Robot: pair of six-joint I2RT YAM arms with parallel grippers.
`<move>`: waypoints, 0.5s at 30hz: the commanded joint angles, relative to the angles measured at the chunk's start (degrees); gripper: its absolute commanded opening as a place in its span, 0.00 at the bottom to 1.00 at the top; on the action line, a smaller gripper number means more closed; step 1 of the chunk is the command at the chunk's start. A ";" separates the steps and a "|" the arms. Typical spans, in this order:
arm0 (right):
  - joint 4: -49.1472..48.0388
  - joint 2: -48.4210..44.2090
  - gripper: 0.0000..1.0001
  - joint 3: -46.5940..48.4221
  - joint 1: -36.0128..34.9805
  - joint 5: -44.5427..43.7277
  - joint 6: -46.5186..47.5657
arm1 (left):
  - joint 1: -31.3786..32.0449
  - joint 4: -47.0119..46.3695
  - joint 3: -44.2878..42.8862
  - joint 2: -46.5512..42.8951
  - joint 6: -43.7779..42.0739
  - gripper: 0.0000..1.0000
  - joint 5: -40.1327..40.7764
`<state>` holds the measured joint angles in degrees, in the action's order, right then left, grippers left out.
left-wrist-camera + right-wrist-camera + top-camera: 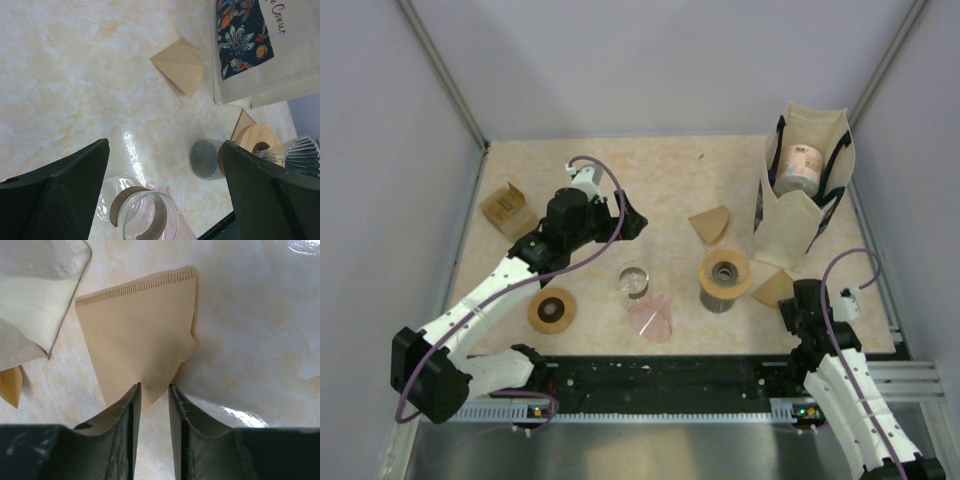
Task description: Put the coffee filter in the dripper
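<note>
Right gripper (pixel 155 386) fingers stand narrowly apart at the coffee filter's (pixel 140 335) tip, near the table's right edge; grip unclear. Left gripper (pixel 165 144) gapes wide, holding nothing.

1. Two coffee filters (pixel 710 224) lie in plain sight on the desk (pixel 660 180).
2. One dripper (pixel 725 272).
3. One tote bag (pixel 800 215), with one canister (pixel 800 168) inside.
4. One cardboard box (pixel 506 210).
5. One wooden ring (pixel 552 310).
6. One clear glass (pixel 634 280) and one pink see-through sheet (pixel 652 320).
7. Two robot arms (pixel 510 280).
</note>
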<state>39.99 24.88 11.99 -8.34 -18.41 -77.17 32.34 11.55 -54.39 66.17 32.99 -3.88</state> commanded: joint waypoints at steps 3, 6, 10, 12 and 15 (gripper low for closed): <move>-0.17 -0.80 0.17 0.05 0.60 -3.47 0.96 | -0.26 -2.67 -1.24 0.27 -0.30 0.99 -1.22; -1.04 -0.80 0.10 0.14 0.52 -4.35 2.36 | -0.26 -2.67 -1.24 0.54 -0.21 0.99 -1.48; -1.93 -0.63 0.00 0.14 0.60 -5.67 3.42 | -0.26 -2.59 -1.24 0.45 -0.21 0.99 -1.66; -2.80 -0.54 0.00 0.40 0.52 -5.49 4.65 | -0.26 -2.67 -0.98 0.36 0.14 0.99 -1.75; -2.72 -0.54 0.00 2.24 0.60 -5.05 7.28 | -0.17 -2.94 -0.81 0.62 0.32 0.99 -2.36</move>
<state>39.38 24.47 11.99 -8.34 -21.98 -73.71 32.34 11.53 -54.39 66.65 33.08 -5.17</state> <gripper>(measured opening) 0.004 0.986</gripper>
